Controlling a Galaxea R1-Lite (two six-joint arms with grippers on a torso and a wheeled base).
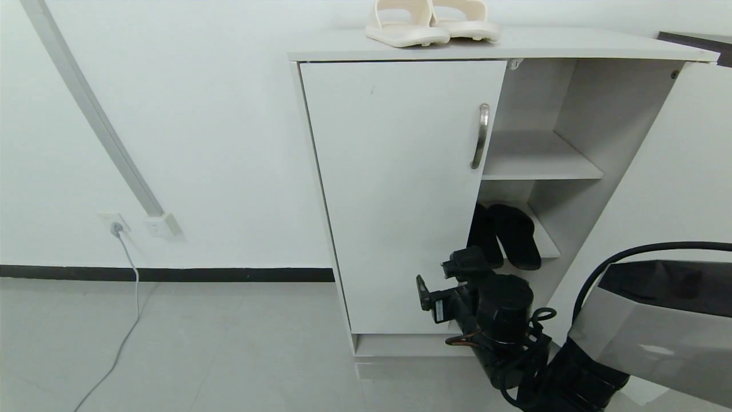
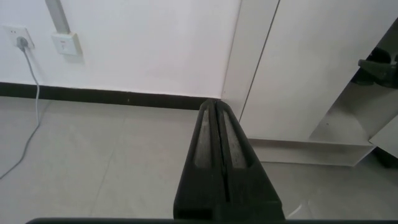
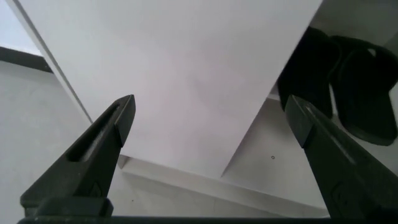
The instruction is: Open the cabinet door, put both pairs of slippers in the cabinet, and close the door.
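Observation:
A white cabinet (image 1: pixel 497 50) stands against the wall. Its left door (image 1: pixel 400 189) is closed and its right door (image 1: pixel 675 171) is swung open. A cream pair of slippers (image 1: pixel 429 26) lies on the cabinet top. A black pair of slippers (image 1: pixel 509 234) sits on the lower shelf inside, black slippers (image 3: pixel 348 81) also close ahead in the right wrist view. My right gripper (image 1: pixel 443 274) is open and empty, low in front of the closed door's edge (image 3: pixel 186 74), just outside the black pair. My left gripper (image 2: pixel 216 134) is shut on nothing, above the floor left of the cabinet (image 2: pixel 292 68).
The closed door carries a metal handle (image 1: pixel 480 136). An upper shelf (image 1: pixel 537 157) inside holds nothing. A wall socket with a grey cable (image 1: pixel 117 229) and a slanted conduit (image 1: pixel 91 114) are on the left wall. Bare tiled floor (image 1: pixel 200 343) spreads left of the cabinet.

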